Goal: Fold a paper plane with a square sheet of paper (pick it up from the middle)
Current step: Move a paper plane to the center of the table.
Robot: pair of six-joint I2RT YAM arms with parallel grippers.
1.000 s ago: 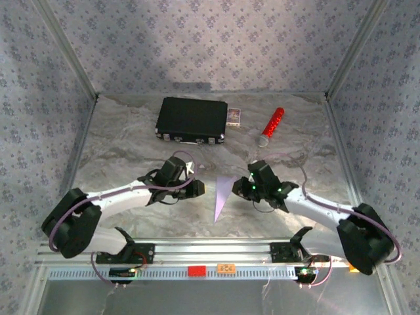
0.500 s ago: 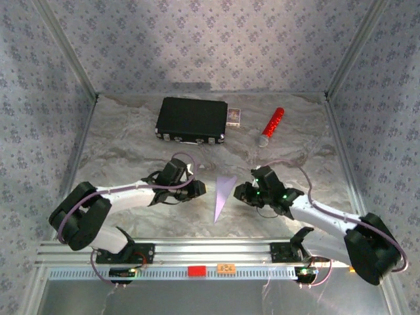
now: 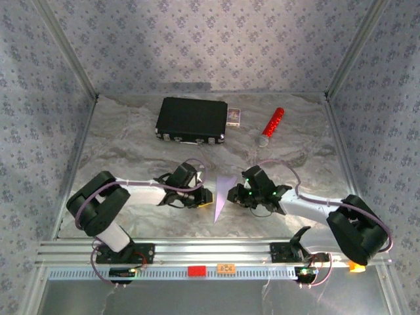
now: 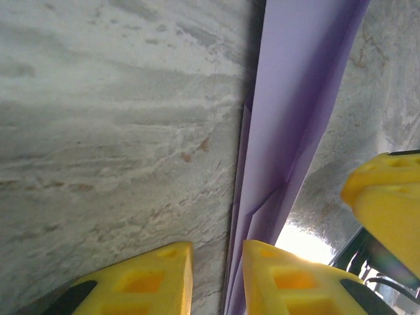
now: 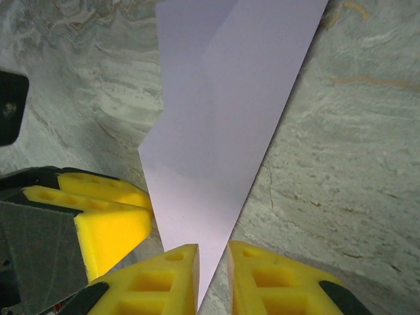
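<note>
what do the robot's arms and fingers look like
The left arm and right arm are white tubes linked by bulky black joints, each trailed by a thin purple cable. The fingers are blocky yellow wedges with hollow pockets, set on black mounts. Small green lights glow near the right wrist.

My hand (image 5: 213, 252) has its yellow fingers (image 5: 164, 279) slightly apart, the plane's (image 5: 223, 118) sharp tip lying in the gap. The plane widens away from me over the grey tabletop (image 5: 341, 151). The other hand (image 5: 131, 209) sits just left of its edge.
</note>
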